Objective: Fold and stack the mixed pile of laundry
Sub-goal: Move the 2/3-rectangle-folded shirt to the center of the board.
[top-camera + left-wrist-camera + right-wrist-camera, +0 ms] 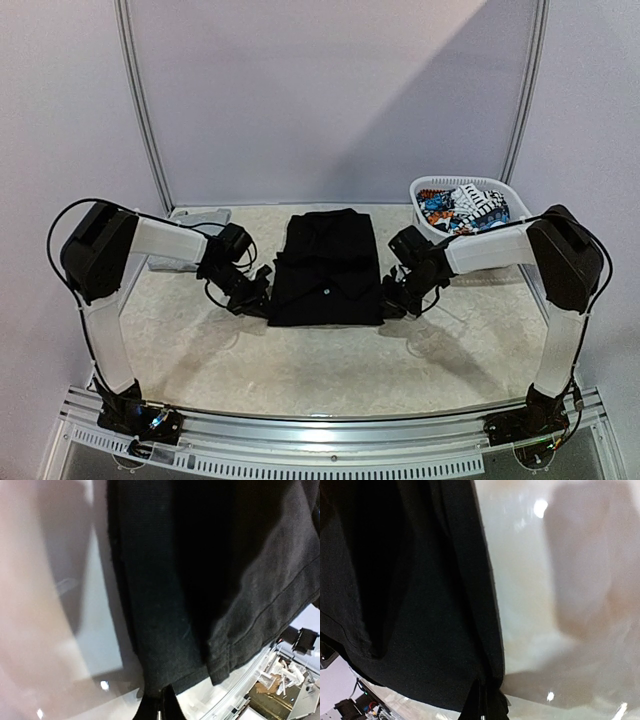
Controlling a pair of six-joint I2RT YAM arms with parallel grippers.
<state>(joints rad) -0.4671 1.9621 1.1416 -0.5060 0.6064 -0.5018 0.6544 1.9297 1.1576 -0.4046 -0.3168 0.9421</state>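
- While both arms reach in from the near edge of the desk (450,350), the black garment (328,265) lies flat around the middle of it. It's folded into a fairly tidy rectangle, with the long side running near to far.
- The left arm (170,240) comes in from the left side, and the left jaws sit right at the garment's near left corner.
- From the left wrist view, the left jaws are pressed together on the hem, with the cloth's corner pinched right at the tips. Black fabric fills most of that view, with pale desk off to one side.
- The right arm (490,248) is pretty much the mirror of that, with the right jaws at the near right corner of the same garment.
- From the right wrist view, the right jaws are clamped tight on the garment's edge, and the fabric bunches a bit where it goes in between them.
- The grey top (195,222) is lying in the far left corner of the desk, partly behind the left arm and well apart from the black garment.
- A white basket (425,185) sits at the far right corner, and the printed piece (462,208) is crumpled up inside it, showing white, black, blue and orange.
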